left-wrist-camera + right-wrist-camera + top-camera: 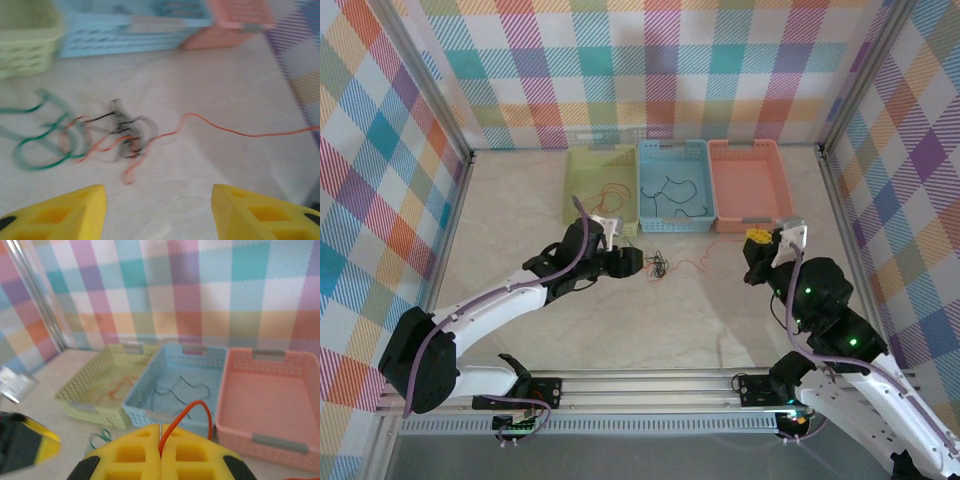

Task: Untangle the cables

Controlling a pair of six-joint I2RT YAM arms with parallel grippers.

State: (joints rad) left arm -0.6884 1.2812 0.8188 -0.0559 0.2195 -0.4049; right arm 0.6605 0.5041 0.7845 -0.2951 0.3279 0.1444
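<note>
The cables (122,135) lie in a small tangle of black, orange and green wires on the table, just ahead of my left gripper (157,200), whose yellow fingers (65,212) stand open with nothing between them. From above, the tangle (658,266) sits right off the left gripper (638,262). One orange cable (240,133) runs out of the tangle to the right. My right gripper (757,238) is shut on its end, and the orange cable (192,412) arches up from the closed right gripper (160,432). A green loop (40,150) lies left of the knot.
Three baskets stand side by side at the back. The green one (570,190) holds an orange wire. Black wires lie in the blue one (676,146), and the pink one (745,146) has nothing in it. Checkered walls close in the table on three sides.
</note>
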